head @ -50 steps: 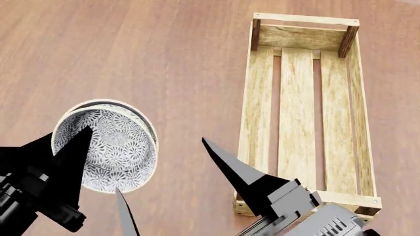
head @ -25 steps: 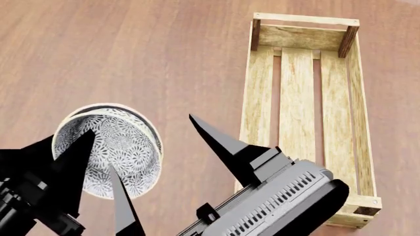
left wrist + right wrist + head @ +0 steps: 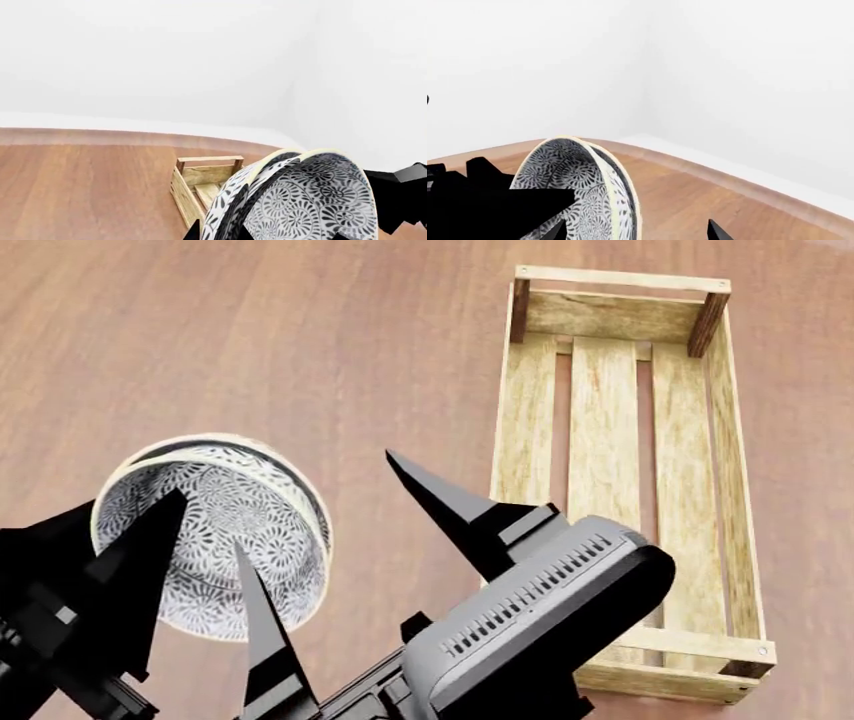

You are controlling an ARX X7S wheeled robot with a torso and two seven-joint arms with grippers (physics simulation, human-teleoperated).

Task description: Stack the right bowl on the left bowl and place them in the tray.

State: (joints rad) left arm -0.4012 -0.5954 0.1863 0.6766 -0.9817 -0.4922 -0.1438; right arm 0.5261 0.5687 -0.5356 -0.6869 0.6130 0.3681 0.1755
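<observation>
1. left gripper (image 3: 187, 570): in the head view one finger sits inside the stacked bowls (image 3: 214, 535) and one outside the near wall, so it looks clamped on the rim. The stack sits left of the tray (image 3: 527, 455), well apart from it, and appears lifted off the table (image 3: 334, 350).
2. Step in hand, as I judge it: pass the stack from the left gripper to the right gripper. Keep it level; after that, clear the near plank side, and lower it flat onto the slats.
3. right gripper (image 3: 334, 550): fingers spread wide, one inside the stack's right rim, one toward the tray. It holds nothing yet and should close on the rim to take the stack.
4. View differences: both wrist views show two nested rims edge-on, confirming the stack; the head view reads as nearly one bowl. Only the head view shows the whole tray and the gap to it.
</observation>
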